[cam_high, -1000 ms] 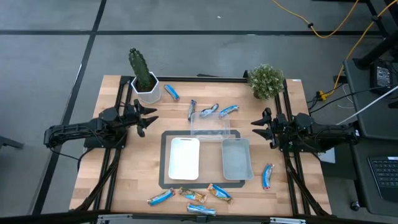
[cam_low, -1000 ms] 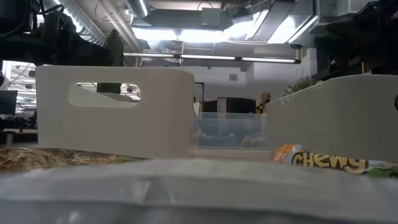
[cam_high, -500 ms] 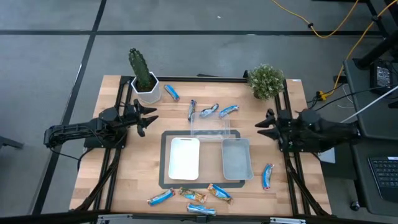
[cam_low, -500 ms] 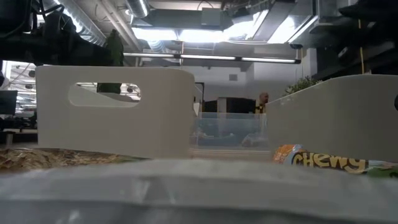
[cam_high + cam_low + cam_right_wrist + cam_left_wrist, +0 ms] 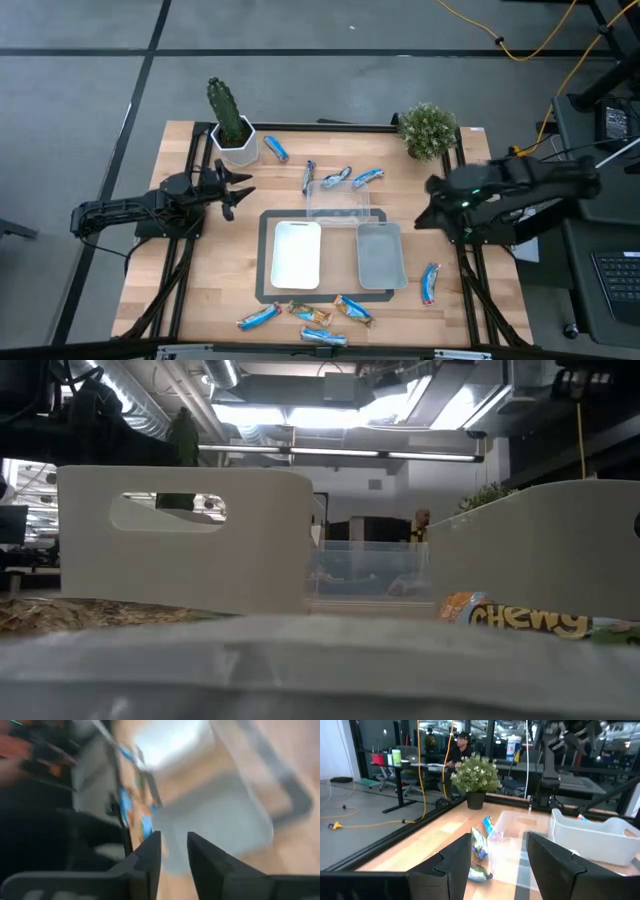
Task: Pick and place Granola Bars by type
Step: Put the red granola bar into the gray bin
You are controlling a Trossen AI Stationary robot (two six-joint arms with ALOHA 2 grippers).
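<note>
Granola Bars [image 5: 343, 309] lie scattered on the bench [image 5: 200, 275] in two loose groups: four or so along the near edge, in front of the white tray [image 5: 297, 254] and grey tray [image 5: 380, 256], and four more at the far side, around the clear tub [image 5: 344, 201] and beside the cactus pot [image 5: 238, 148]. One blue-red bar [image 5: 430, 282] sits alone just right of the grey tray. From my seat, the right hand [image 5: 424, 205] hangs above the bench's right side, between the leafy plant [image 5: 427, 130] and that lone bar, apart from every bar; its wrist view is smeared, though its fingers [image 5: 148, 857] show a narrow gap with nothing between them, so I'd call it nearly closed and empty. The left hand [image 5: 238, 190] waits over the left side of the bench, fingers [image 5: 547, 862] spread and holding nothing, with the far bars [image 5: 480, 847] lying ahead of it, well apart.
</note>
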